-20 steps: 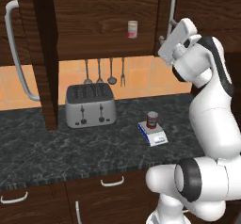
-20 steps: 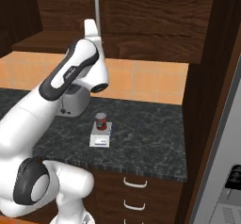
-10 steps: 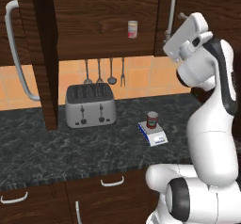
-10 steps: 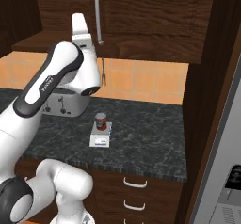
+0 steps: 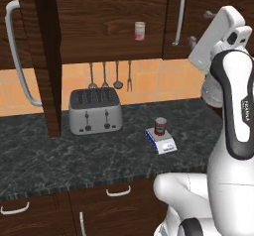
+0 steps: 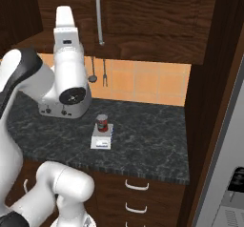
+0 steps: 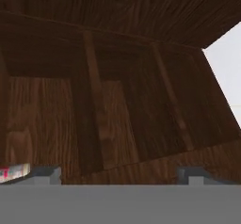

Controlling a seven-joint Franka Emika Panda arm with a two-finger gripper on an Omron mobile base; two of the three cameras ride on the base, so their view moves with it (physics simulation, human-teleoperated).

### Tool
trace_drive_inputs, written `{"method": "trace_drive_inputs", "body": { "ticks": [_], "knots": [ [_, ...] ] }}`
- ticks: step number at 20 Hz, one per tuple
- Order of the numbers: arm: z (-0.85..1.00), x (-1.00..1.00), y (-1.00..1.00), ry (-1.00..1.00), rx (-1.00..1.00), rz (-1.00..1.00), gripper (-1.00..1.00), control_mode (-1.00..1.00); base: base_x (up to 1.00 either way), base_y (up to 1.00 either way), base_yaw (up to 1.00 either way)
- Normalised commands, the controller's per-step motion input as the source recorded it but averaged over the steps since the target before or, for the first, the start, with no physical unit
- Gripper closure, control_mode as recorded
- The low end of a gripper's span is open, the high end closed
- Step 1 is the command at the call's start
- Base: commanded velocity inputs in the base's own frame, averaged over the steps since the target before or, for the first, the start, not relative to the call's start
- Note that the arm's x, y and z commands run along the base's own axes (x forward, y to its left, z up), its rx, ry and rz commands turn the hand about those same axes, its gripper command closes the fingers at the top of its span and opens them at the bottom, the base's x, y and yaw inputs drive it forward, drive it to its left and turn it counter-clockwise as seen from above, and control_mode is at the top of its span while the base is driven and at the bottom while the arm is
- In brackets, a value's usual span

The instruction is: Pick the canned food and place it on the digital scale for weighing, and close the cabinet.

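Can upright on scale, on the counter right of the toaster. Placing step judged done.

Step in hand, by judgement: closing the cabinet. 1 door stands swung out at left, edge toward the left base camera, long handle on its outer face. Shelf exposed, with a paler tin on it.

Gripper: jaws spread wide, nothing between them. In the hand view the 2 fingertips frame the cabinet's wooden interior, with a sliver of the paler tin's label at lower left. Hand raised beside the right door, well apart from can and scale.

Next move, by judgement: carry the hand across to the open left door and push its outer face, or hook the handle, so it swings shut.

Surroundings: 4 utensils hang on the tiled wall under the cabinet. Drawers below the counter.

Obstructions: none seen in the door's path. The paler tin sits back on the shelf; whether it clears the closing door cannot be told. The toaster stands below the swing.
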Motion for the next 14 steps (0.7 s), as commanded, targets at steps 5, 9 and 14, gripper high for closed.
{"method": "trace_drive_inputs", "body": {
  "ticks": [5, 9, 14],
  "knots": [
    [-0.86, -0.31, 0.61, 0.06, 0.12, 0.02, -1.00, -1.00, 0.00, 0.00, 0.00],
    [-0.34, -0.32, 0.83, 0.00, 0.04, 0.00, -1.00, -1.00, 0.00, 0.00, 0.00],
    [-0.31, -0.17, 0.65, 0.00, 0.04, 0.00, -1.00, -1.00, 0.00, 0.00, 0.00]
  ]
}}
